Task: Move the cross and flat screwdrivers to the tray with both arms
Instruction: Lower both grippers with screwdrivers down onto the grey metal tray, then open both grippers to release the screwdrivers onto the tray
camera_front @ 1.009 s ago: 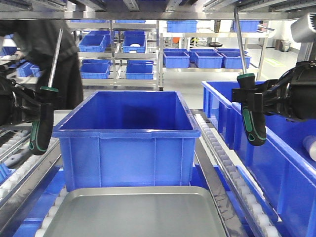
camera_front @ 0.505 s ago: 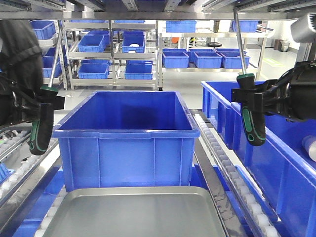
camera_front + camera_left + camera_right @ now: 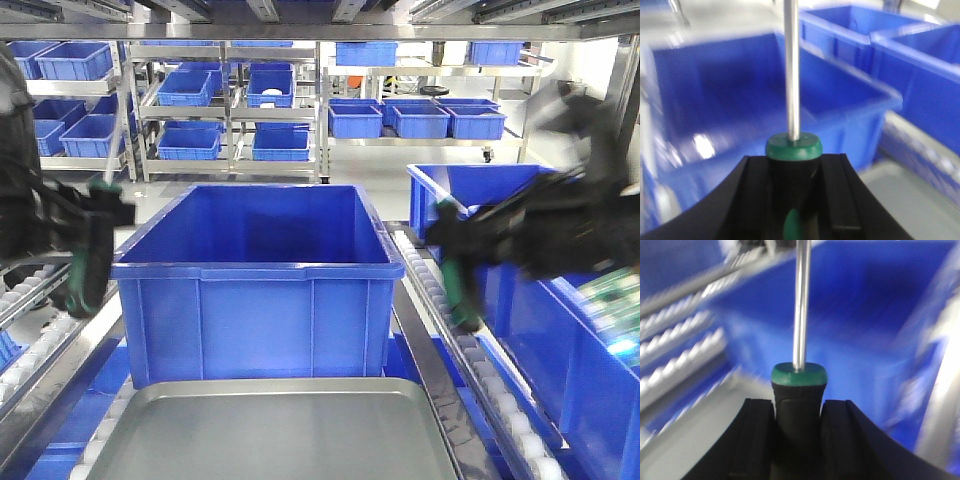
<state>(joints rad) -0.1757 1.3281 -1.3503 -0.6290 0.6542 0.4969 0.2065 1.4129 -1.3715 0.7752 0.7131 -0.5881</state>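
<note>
Nearest, the dull, smooth grey metal tray (image 3: pixel 275 430) with its rounded rim lies bare; neither tool has reached it. Both arms have swung inward since a second ago and now blur. The left gripper (image 3: pixel 792 172) clenches a green-and-black rubbery-handled screwdriver with a polished steel shaft (image 3: pixel 88 265) left of the glossy blue plastic bin (image 3: pixel 255 290). The right gripper (image 3: pixel 797 412) grasps its matching green-and-black screwdriver (image 3: pixel 455 275), now tilted beside the bin's right wall, so delivery is probably starting.

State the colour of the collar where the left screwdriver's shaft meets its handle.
Green collar above a black handle, clearest in the left wrist view.
</note>
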